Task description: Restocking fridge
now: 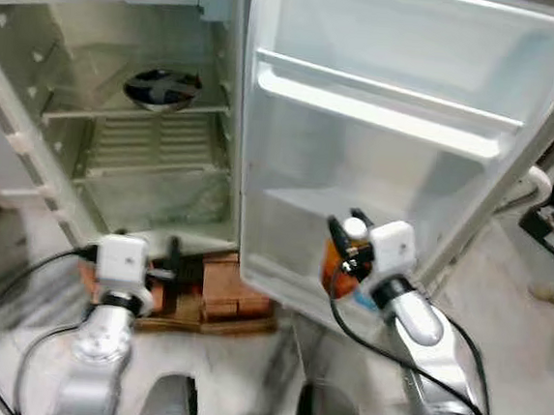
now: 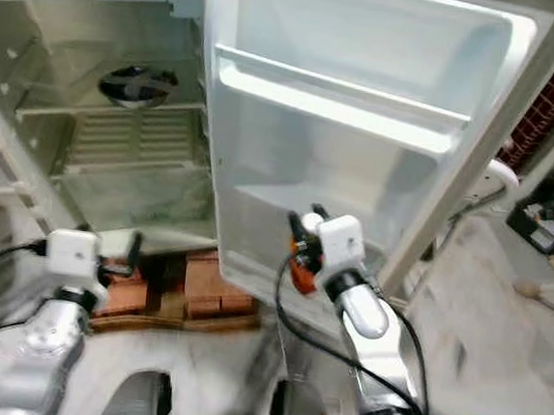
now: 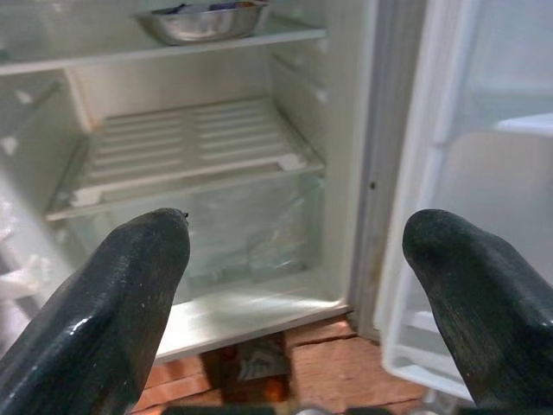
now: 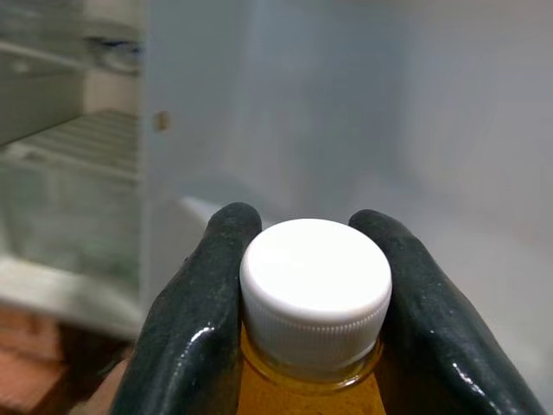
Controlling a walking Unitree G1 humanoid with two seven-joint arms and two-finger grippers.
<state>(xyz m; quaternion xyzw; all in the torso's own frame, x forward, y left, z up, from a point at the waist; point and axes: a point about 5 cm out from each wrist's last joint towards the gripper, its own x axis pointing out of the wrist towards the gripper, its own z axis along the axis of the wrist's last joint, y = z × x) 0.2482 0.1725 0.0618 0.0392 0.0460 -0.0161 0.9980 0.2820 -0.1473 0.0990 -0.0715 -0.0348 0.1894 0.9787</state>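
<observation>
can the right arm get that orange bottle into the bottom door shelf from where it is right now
Probably yes. The right gripper is shut on the orange bottle right at the open door's lower shelf, with nothing visible between them; it likely needs lifting over the shelf's front lip.

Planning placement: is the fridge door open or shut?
Open: the fridge door is swung wide, exposing its inner shelves and the fridge's interior.

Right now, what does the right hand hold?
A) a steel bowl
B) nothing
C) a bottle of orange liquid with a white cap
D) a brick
C: the right hand is shut on the bottle, one finger on each side of its white cap, in front of the open fridge door.
</observation>
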